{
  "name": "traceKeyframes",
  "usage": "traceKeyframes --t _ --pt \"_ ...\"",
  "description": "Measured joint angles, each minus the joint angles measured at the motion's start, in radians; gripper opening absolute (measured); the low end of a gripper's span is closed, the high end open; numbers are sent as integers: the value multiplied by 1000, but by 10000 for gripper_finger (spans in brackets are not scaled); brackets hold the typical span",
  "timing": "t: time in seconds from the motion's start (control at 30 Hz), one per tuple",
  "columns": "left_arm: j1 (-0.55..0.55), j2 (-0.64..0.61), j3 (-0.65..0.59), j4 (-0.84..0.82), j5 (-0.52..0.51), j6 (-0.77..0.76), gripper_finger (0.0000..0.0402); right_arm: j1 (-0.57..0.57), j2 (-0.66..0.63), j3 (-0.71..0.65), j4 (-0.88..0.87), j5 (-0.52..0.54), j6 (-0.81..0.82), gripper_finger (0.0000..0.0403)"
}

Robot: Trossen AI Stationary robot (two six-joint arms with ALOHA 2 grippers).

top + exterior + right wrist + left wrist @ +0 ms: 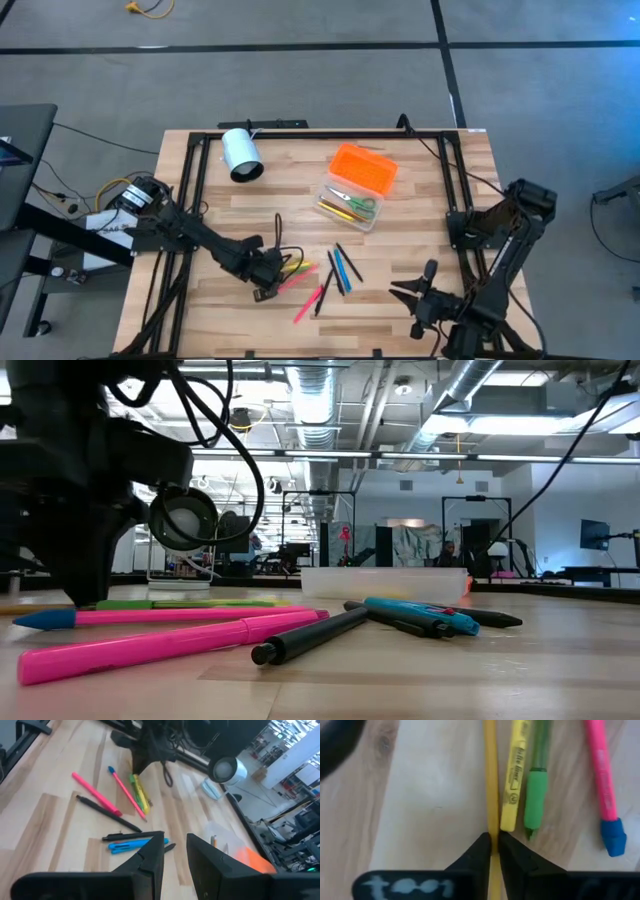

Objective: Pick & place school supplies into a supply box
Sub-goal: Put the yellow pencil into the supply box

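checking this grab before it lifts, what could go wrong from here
1. The left gripper is closed on a thin yellow pencil with only its fingertips; the pencil could slip or swing on lifting.
2. A yellow highlighter and green pen lie right beside the pencil, so they may get nudged.
3. The box already holds scissors, so a long pencil might catch on its rim.

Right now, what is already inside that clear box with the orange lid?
In the supply box, green-handled scissors and a few yellow and orange pencils lie in the clear base. The orange lid leans open behind, hiding whatever is beneath it.
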Motion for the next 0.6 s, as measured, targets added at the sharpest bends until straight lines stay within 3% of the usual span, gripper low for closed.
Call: traceKeyframes --t 0.37,0.6 --pt "50 10 -9 -77 -246 -20 6 4 29 0 54 -10 0 77" --pt "82 11 -11 -90 -273 9 2 4 29 0 67 -11 0 77"
